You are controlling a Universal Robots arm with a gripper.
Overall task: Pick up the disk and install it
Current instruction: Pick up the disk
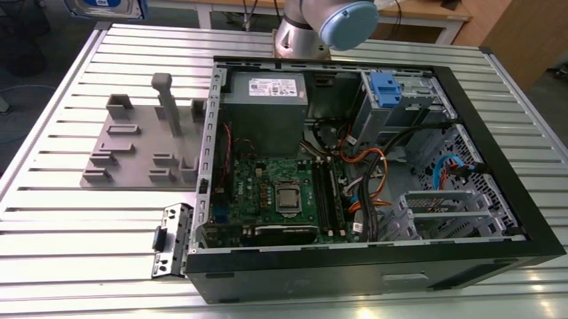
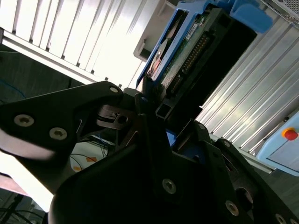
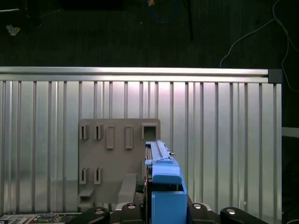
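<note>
The tool [image 2: 155,110] is clenched on the disk [image 3: 164,186], grasping one end of its blue frame and holding it edge-on, clear of the slatted surface [image 3: 224,140], above one edge of the grey holder plate [image 3: 112,158] beside the open computer case [image 1: 373,259].

No text can be read anywhere. In the exterior view a white sticker [image 1: 271,86] with dark print sits on the grey box [image 1: 266,109] inside the open computer case [image 1: 355,272], but its lines are too small to make out. The held disk's blue-and-white label [image 1: 105,5] at the top of the exterior view's left is cut off by the edge and illegible. The green board [image 1: 275,193] in the case carries tiny white markings that cannot be told. In the second wrist view the disk [image 2: 189,46] shows its green circuit side, with no legible marking.
</note>
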